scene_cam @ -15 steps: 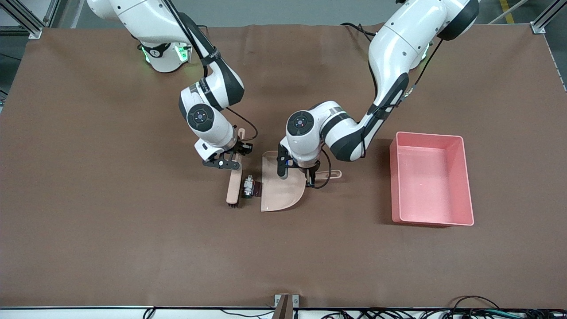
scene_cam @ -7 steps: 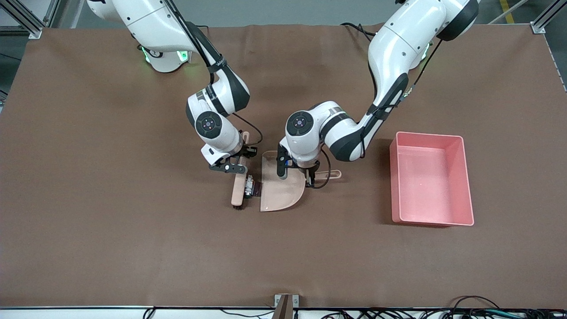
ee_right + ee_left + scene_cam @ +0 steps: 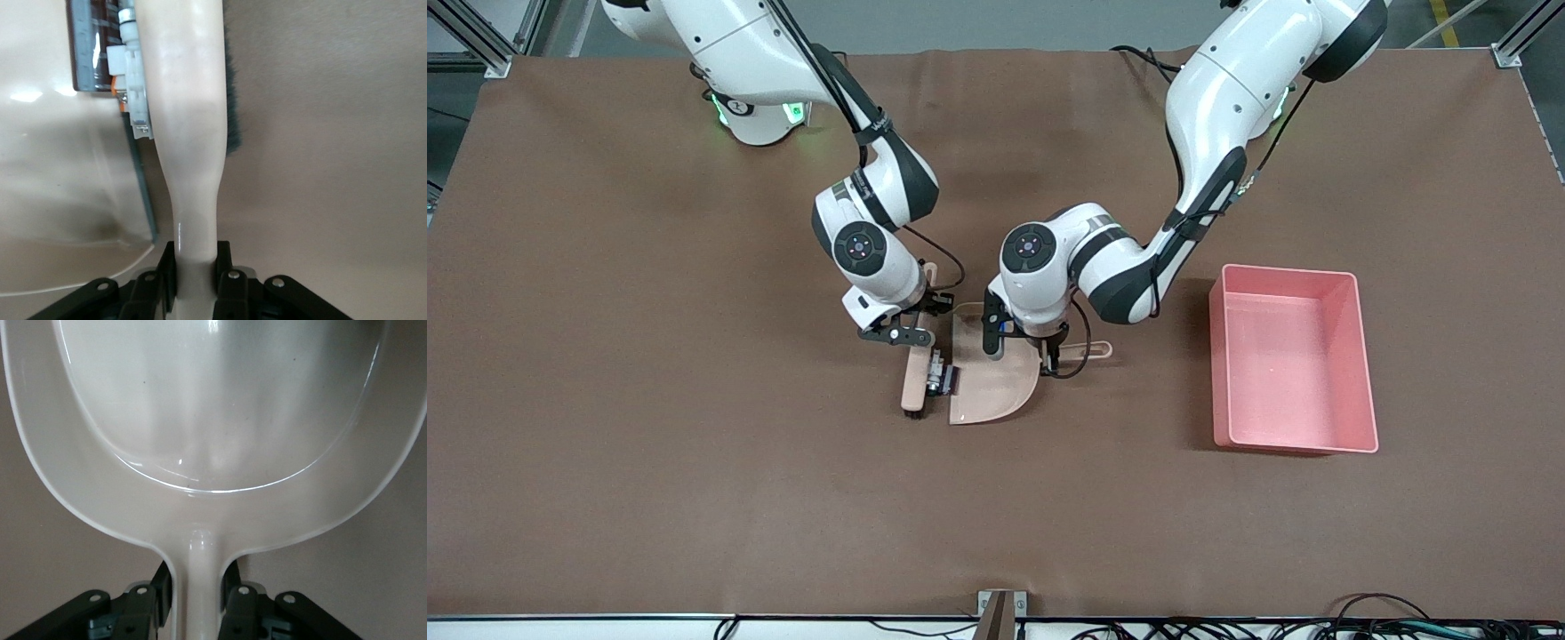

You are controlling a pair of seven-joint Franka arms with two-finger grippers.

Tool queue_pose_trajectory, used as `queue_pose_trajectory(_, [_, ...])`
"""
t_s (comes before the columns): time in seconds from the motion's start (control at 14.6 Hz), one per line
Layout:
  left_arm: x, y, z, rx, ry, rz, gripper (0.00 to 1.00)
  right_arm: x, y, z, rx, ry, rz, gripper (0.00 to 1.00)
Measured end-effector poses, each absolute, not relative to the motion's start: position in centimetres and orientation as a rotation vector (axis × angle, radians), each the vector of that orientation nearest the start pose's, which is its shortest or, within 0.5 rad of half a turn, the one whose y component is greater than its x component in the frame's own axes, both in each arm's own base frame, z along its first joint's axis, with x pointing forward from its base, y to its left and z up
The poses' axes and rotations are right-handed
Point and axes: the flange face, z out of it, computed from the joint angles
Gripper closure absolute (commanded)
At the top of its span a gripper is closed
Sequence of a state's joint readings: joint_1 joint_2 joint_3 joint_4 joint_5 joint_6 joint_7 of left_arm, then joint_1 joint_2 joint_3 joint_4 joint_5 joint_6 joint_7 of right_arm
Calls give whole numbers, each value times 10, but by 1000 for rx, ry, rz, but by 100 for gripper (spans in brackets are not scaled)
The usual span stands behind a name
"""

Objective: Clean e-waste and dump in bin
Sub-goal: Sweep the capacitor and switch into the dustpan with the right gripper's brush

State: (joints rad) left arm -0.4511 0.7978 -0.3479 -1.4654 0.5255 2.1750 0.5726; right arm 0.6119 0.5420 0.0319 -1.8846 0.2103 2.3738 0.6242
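Beige brush (image 3: 918, 378) is clamped in my right gripper (image 3: 898, 331), pushing the e-waste (image 3: 940, 379) right up to the dustpan (image 3: 996, 382) lip, mid-tabletop. My left gripper (image 3: 1049, 351) is clamped on the dustpan handle. The scraps are not fully in yet. The pink bin (image 3: 1291, 360), toward the left arm's end, looks empty, so dumping is left.

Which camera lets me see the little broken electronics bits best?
The right wrist view: the e-waste shows large, squeezed between the brush and the dustpan. The front view shows it only as a speck. The left wrist view shows only the dustpan.
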Motion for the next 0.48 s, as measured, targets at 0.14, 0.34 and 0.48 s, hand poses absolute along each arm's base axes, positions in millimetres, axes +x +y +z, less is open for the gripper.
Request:
queue_pose_trajectory(0.14, [544,-468,223,-2079,2110,9,90,503,389,213,-3025,215,206,100])
queue_pose_trajectory(0.34, [544,-468,223,-2079,2110,10,90,503,404,215,-2992,234,214,100])
queue_pose_trajectory(0.48, [544,-468,223,-2079,2110,11,90,503,412,217,-2975,244,216,100])
